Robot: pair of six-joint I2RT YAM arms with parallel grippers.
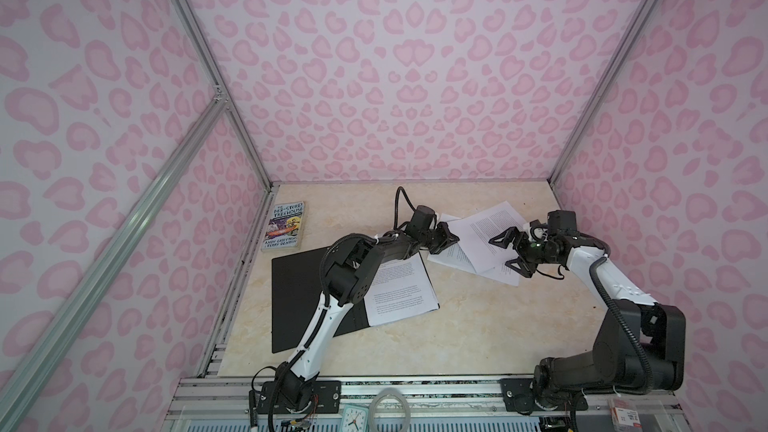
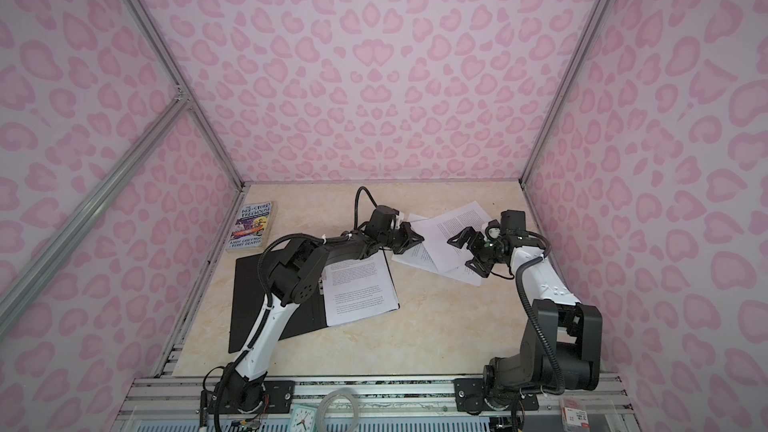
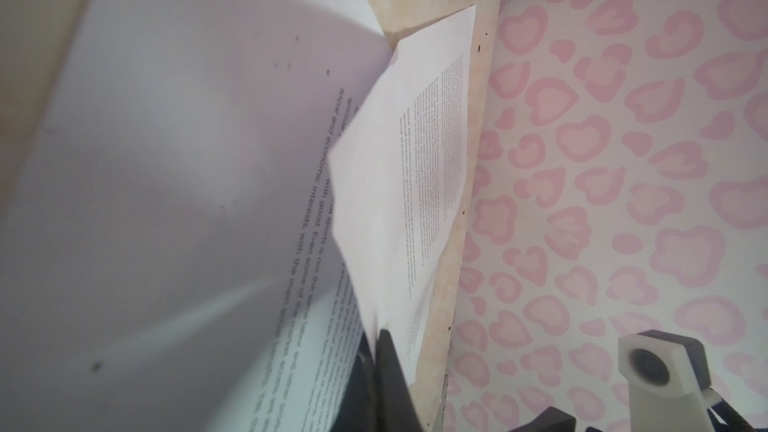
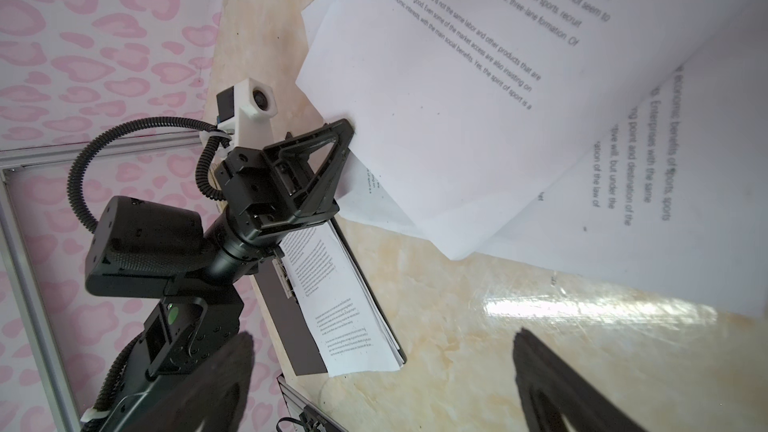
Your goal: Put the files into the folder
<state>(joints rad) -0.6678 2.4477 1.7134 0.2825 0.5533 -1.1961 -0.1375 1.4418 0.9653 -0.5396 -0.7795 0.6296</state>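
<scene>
The cream, marble-patterned tabletop (image 1: pixel 478 326) carried a paperback book (image 1: pixel 286 226) at its far left edge. The folder (image 1: pixel 297 297) lay open just on the near side of the book, black inside facing up. Printed files (image 1: pixel 405 292) rested on the folder's right half, and more loose files (image 1: pixel 473 226) lay fanned and overlapping towards the far right.

Both top views look steeply down from high above the near edge, taking in the whole worktop (image 1: pixel 478 326) and far wall almost identically, while each wrist camera hangs close over the files (image 3: pixel 419 160) at far right, the right wrist camera facing left onto the left end effector (image 4: pixel 348 131).
</scene>
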